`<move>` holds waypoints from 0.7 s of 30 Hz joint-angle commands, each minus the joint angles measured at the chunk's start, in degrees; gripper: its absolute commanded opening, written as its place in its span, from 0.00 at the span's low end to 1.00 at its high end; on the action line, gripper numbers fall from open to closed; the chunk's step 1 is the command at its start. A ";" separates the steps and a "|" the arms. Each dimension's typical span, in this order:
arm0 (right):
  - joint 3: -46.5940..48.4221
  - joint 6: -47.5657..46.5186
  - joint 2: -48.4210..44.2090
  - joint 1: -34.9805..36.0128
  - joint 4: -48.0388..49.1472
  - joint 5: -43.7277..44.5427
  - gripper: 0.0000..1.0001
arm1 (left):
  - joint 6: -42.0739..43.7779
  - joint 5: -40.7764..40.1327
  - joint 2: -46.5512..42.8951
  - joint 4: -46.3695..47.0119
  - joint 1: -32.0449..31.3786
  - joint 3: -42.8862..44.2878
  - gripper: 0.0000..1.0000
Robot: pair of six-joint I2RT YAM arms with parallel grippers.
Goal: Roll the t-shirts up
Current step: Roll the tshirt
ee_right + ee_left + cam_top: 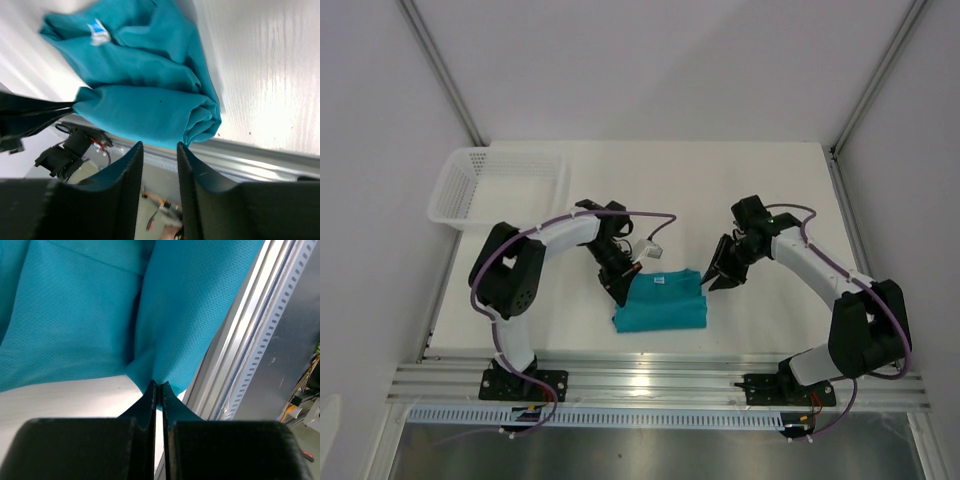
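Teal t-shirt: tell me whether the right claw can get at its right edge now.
Probably yes. The right claw hangs open just beside the t-shirt, nothing between them; the left claw is shut on its opposite corner, clear of that side.

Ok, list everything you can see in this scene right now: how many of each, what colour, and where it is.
t-shirt: one, teal, bundled near the middle of the table's near edge
neck label: one, white, on the t-shirt
basket: one, white mesh, far left corner of the table
table: one, white
rail: one, silver metal, along the near edge
left arm: one, white and black with a purple cable, left of the t-shirt
right arm: one, same colours, right of the t-shirt
left fingers: two, black, shut on a fold at the t-shirt's left edge
right fingers: two, black, open beside the t-shirt's right edge, holding nothing
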 commanded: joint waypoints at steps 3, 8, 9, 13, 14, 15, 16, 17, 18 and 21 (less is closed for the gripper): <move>-0.24 1.01 -6.17 2.86 9.60 4.21 0.26 | -0.48 -1.69 2.18 1.79 1.58 0.69 0.01; -5.86 6.10 -7.50 9.54 23.74 0.79 0.00 | -3.39 -2.04 3.67 3.02 1.75 2.18 0.01; -6.83 6.89 -6.97 10.42 25.78 0.44 0.00 | -3.91 -2.22 3.76 3.20 1.67 2.70 0.01; -9.82 10.14 -4.34 13.06 33.18 -0.01 0.00 | -5.41 -3.18 4.29 3.55 1.76 4.11 0.01; -10.26 10.67 -3.81 13.07 35.01 0.51 0.00 | -5.50 -3.45 4.38 3.55 1.67 4.55 0.01; -10.44 11.11 -2.58 13.07 35.81 0.87 0.00 | -5.76 -3.62 4.47 3.55 1.67 4.64 0.01; -10.53 11.47 -1.79 13.07 36.17 1.22 0.00 | -5.94 -4.15 4.47 3.55 1.67 4.73 0.01; -11.05 11.91 -1.17 13.07 37.04 1.40 0.00 | -6.11 -4.24 4.47 3.73 1.75 4.73 0.01; -11.49 12.34 -0.64 13.15 37.58 1.40 0.00 | -6.64 -4.33 4.55 3.82 1.67 4.73 0.01; -14.47 14.02 0.06 13.24 40.30 1.49 0.00 | -7.52 -5.11 4.64 4.08 1.67 4.55 0.01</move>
